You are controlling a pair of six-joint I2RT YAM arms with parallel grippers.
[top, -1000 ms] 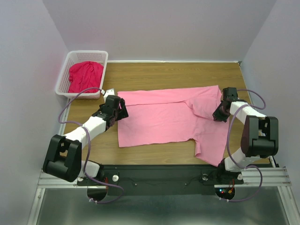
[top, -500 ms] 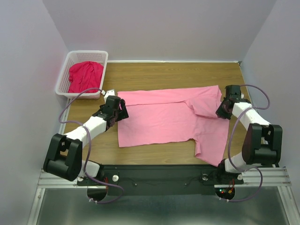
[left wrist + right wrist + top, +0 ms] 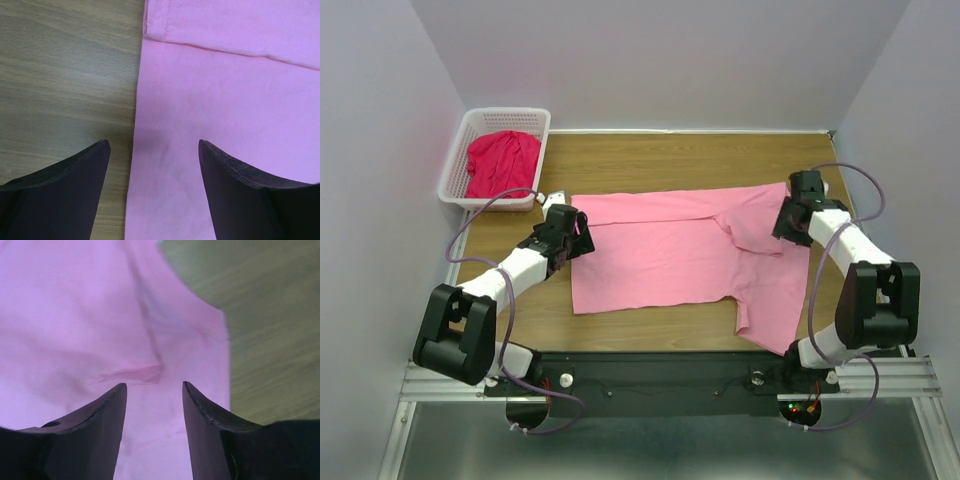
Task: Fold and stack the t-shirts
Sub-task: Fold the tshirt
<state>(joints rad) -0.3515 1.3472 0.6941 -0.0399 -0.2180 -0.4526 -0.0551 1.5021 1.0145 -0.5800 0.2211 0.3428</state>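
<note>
A light pink t-shirt [image 3: 670, 250] lies spread on the wooden table, its right sleeve folded inward over the body. The crimson t-shirt [image 3: 501, 160] sits crumpled in the white basket. My left gripper [image 3: 582, 236] hovers open over the pink shirt's left hem [image 3: 150, 125], nothing between its fingers. My right gripper [image 3: 782, 222] stands open over the folded sleeve at the shirt's upper right; pink cloth [image 3: 125, 325] fills the gap below its fingers, not pinched.
The white lattice basket [image 3: 460, 150] stands at the table's back left corner. Bare wood [image 3: 660, 160] runs behind the shirt and to its left [image 3: 60, 75]. Grey walls close in on both sides and the back.
My right gripper has gone from shut to open, letting the sleeve go, and moved slightly back and left. The left arm has stayed where it was.
</note>
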